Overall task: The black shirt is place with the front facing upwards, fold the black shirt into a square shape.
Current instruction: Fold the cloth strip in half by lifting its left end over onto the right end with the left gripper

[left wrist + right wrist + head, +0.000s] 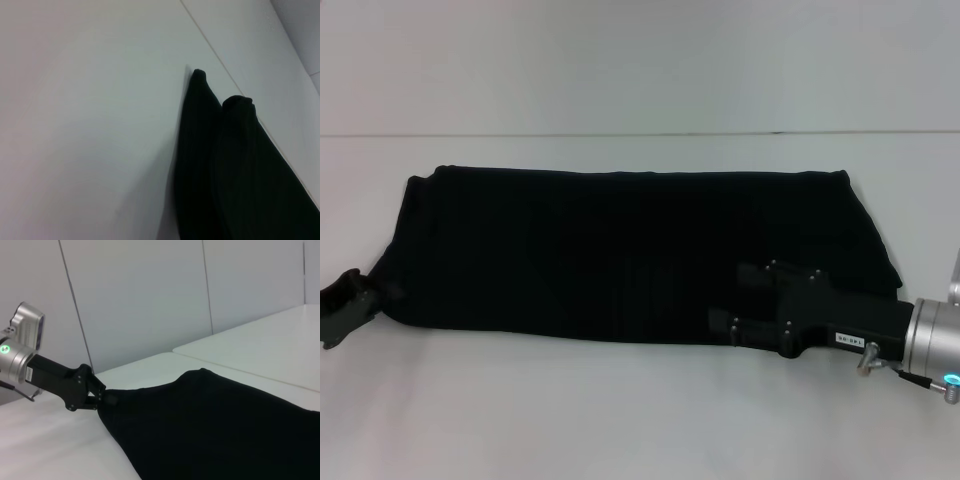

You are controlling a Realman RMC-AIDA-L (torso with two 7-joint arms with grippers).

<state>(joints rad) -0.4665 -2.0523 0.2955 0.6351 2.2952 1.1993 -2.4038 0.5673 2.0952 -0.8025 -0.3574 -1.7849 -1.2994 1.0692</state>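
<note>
Right gripper [735, 300] over the shirt's near right part, grip unclear | left gripper [345, 305] pinching black shirt [620, 250] at left end | shirt lies as long band across bench [620, 420] | step: mid-fold | next: likely fold ends inward to square.

White table [620, 410], seam running across the far side. Lying flat on it, black shirt [620, 250] folded into a long band, spread from left to right.

The left tool [342, 305] is cut off by the head view's edge.
</note>
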